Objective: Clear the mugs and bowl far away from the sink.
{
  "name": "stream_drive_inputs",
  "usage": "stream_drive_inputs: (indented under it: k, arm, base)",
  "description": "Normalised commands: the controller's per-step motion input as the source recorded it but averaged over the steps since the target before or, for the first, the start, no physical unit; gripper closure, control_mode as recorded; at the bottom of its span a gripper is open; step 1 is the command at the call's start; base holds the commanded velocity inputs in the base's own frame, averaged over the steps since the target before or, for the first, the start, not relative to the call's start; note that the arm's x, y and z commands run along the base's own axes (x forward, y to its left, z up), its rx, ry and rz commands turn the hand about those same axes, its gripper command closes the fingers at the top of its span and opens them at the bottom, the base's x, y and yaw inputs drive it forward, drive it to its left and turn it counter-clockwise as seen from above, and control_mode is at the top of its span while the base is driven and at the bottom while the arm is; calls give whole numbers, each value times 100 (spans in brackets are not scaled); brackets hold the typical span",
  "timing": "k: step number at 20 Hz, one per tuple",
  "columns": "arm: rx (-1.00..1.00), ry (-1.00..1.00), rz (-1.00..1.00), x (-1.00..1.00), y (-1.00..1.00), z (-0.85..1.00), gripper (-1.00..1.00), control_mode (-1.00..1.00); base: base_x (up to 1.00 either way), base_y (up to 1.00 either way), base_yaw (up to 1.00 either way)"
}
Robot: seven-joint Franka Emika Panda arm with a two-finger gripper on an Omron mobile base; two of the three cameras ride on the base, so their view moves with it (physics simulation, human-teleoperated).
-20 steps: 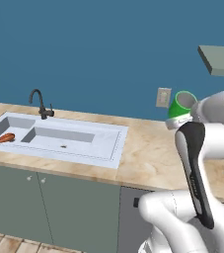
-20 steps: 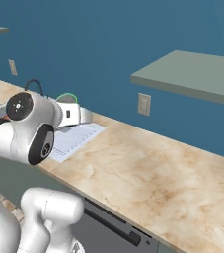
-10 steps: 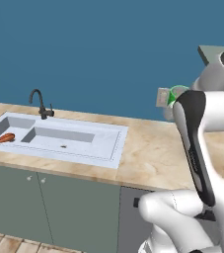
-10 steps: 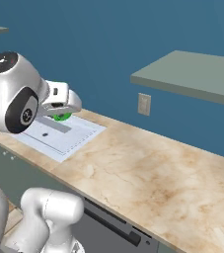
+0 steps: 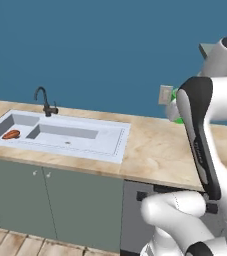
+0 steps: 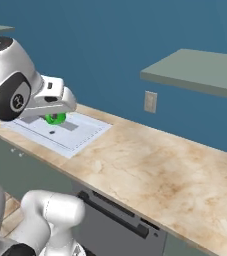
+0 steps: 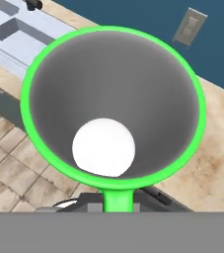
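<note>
Gripping the green mug [image 7: 113,64] aloft, the gripper [image 6: 55,118] (mug's grey inside in hand view).

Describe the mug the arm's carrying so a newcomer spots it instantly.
Start at the double-basin sink set in the beige counter, then follow the white arm up from it. At its end effector hangs the green mug, held above the counter: bright green rim, grey inside, pale bottom.

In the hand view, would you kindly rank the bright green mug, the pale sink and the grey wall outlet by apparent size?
1. Bright green mug, largest, though it is held close to the camera.
2. Pale grey-white sink, partly cut off by the frame.
3. Grey rectangular wall outlet, smallest.
</note>
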Motion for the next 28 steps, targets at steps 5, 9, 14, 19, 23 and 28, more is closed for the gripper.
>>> stream_drive_inputs:
  k: [5,9,14,19,23,28]
  arm:
    - [0,0,0,0,0,0,100,100]
    - [0,0,0,0,0,0,100,100]
    - [0,0,0,0,0,0,100,100]
    - [0,0,0,0,0,0,100,100]
    - [0,0,0,0,0,0,100,100]
    - [0,0,0,0,0,0,100,100]
  base:
    - [-51,67,1]
    - [-70,100,15]
    - [-57,100,30]
    - [-43,91,69]
    - [-1,24,100]
    - [0,9,100]
